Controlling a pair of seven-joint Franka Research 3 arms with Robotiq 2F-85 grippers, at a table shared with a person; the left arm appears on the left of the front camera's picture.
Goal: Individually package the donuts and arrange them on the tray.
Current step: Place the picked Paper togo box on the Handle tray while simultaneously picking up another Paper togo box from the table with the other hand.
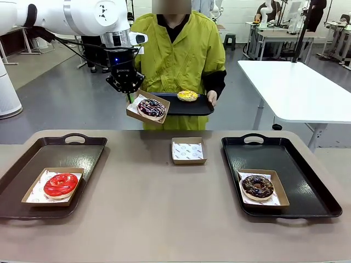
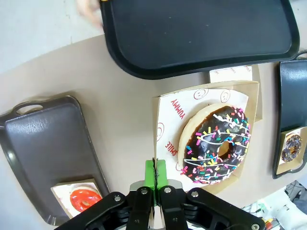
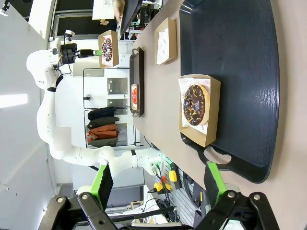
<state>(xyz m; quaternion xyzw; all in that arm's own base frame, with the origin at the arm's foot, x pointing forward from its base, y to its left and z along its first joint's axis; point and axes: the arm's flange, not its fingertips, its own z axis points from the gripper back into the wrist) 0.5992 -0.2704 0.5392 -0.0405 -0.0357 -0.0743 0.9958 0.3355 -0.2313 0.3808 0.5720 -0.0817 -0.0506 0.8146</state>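
The left gripper (image 2: 155, 167) is clamped on one rim of a shallow brown cardboard box (image 1: 140, 116) lined with printed white paper. In the box sits the dark ring donut with purple-white sprinkles (image 2: 218, 143). Box and donut hang in the air beyond the far edge of the beige table (image 1: 142, 219), touching or just beside the left end of the black plastic tray (image 1: 189, 107) the person holds. A yellow-iced donut (image 1: 187, 95) lies unboxed on that tray. The right gripper (image 3: 160, 184) stands with its fingers wide apart, holding nothing.

The load looks light, but thin card pinched at one edge will likely sag, and the box already tilts in the front view. The donut is probably soft with tacky glaze that marks easily. So the hold belongs on the card wall, never the icing, and the box wants keeping level so the ring does not slide out.
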